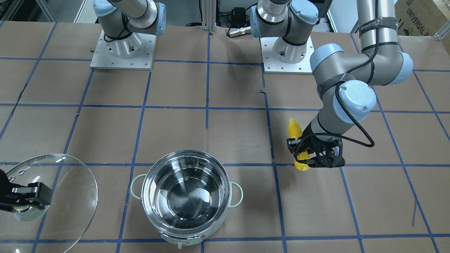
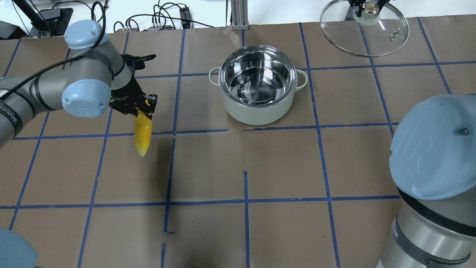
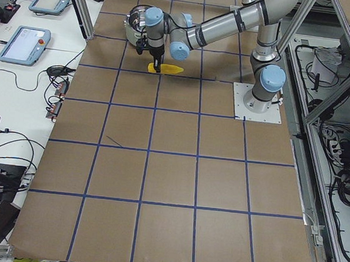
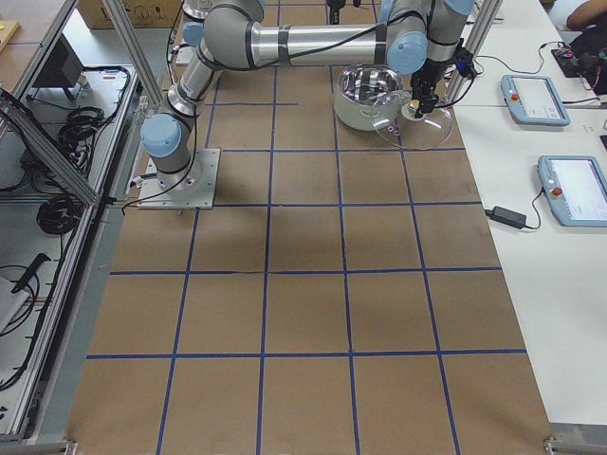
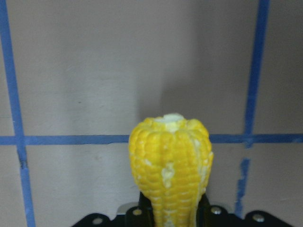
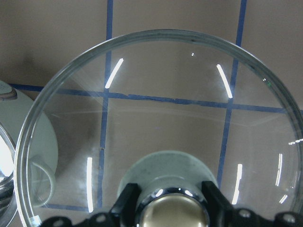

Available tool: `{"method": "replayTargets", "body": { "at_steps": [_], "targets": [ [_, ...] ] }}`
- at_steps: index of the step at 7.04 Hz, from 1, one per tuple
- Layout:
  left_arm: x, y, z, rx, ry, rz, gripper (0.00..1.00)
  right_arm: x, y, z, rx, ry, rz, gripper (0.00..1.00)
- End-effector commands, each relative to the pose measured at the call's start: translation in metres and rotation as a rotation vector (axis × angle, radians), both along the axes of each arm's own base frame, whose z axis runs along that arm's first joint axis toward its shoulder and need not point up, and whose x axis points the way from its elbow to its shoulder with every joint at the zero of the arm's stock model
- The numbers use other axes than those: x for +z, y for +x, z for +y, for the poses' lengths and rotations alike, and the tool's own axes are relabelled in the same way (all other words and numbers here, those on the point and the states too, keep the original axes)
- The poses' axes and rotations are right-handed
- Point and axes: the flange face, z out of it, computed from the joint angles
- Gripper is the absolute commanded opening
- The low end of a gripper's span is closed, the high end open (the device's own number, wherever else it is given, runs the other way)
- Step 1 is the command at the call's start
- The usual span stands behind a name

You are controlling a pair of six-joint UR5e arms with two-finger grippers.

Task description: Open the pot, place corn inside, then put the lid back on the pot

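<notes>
L pincer (image 2: pixel 143 105) clamped on corn (image 2: pixel 142 134) near its thick end, well left of pot (image 2: pixel 253 111) (looks lifted off bench (image 2: pixel 282 167)). R pincer (image 2: pixel 367 8) grips lid (image 2: pixel 346 35) by knob (image 6: pixel 173 213), held far-right so pot mouth is clear for the drop.
</notes>
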Motion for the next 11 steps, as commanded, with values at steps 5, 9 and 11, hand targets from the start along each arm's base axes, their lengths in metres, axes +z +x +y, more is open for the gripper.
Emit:
{"method": "replayTargets", "body": {
  "at_steps": [5, 9, 11],
  "targets": [
    [0.092, -0.244, -0.101, -0.089, -0.152, 0.085, 0.20, -0.001, 0.000, -0.001, 0.000, 0.000, 0.001, 0.12],
    [0.058, -0.281, -0.117, -0.138, -0.160, 0.084, 0.21, -0.003, 0.000, -0.001, 0.000, 0.001, 0.000, 0.12],
    [0.039, -0.293, -0.117, -0.154, -0.145, 0.078, 0.45, -0.003, 0.000, -0.001, 0.000, 0.001, 0.000, 0.12]
  ]
}}
